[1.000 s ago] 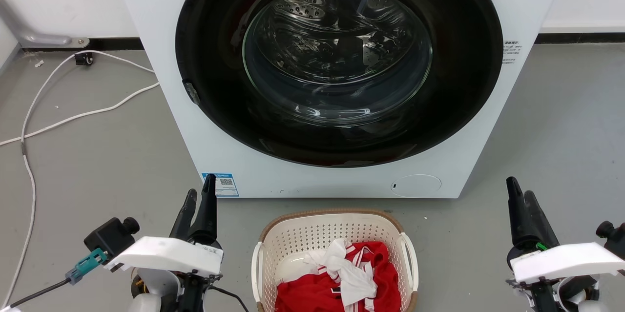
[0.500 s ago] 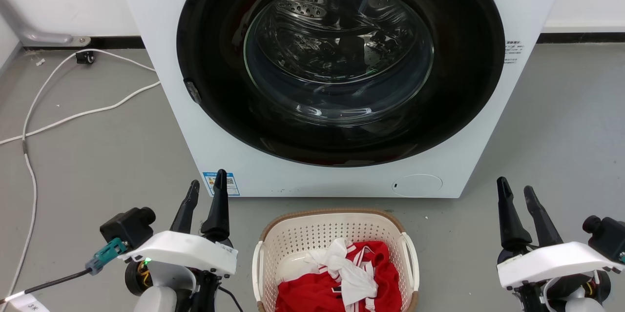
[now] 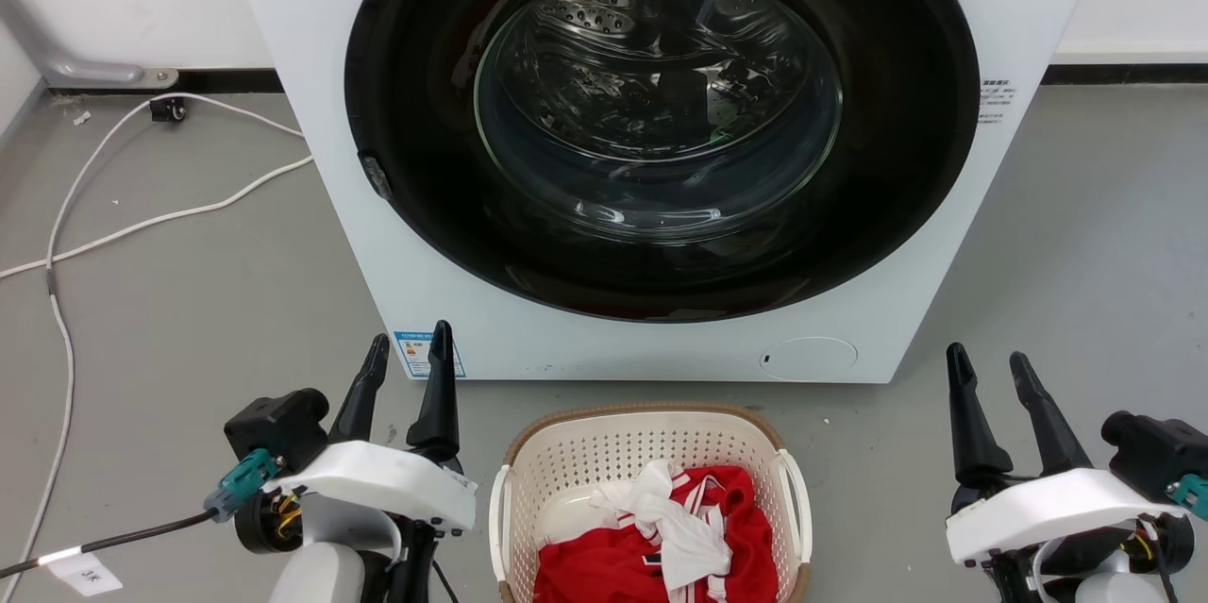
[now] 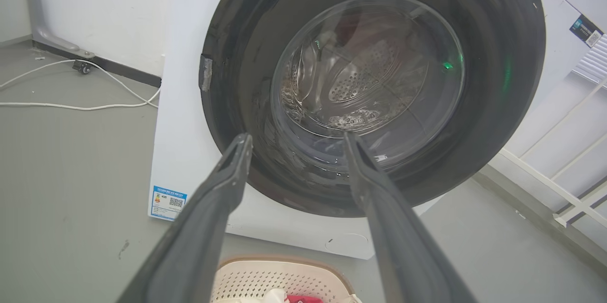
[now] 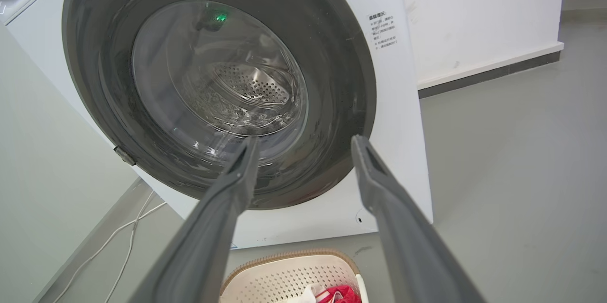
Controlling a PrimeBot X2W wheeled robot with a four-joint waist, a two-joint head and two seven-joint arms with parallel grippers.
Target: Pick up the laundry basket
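The left gripper [image 3: 411, 335] has its two dark fingers parted with nothing between them, tips pointing up toward the lower left corner of the washing machine [image 3: 377, 282]; it hangs just to the left of the laundry basket [image 3: 646, 412] and does not touch it; the right gripper [image 3: 987, 356] is spread the same way and empty, further out on the basket's right above the bare grey floor [image 3: 1085, 254]; the basket sits on the floor between the two arms, just in front of the machine, with its brown rim upward and a white handle on each side; inside it lies a red garment [image 3: 604, 570] with a white cloth [image 3: 679, 527] bunched on top; behind it, the steel drum shows through the glass of the machine's round, dark-ringed door [image 3: 661, 103]; a blue sticker [image 3: 415, 356] marks the machine's lower left corner; a white cable [image 3: 142, 226] trails across the floor to the left
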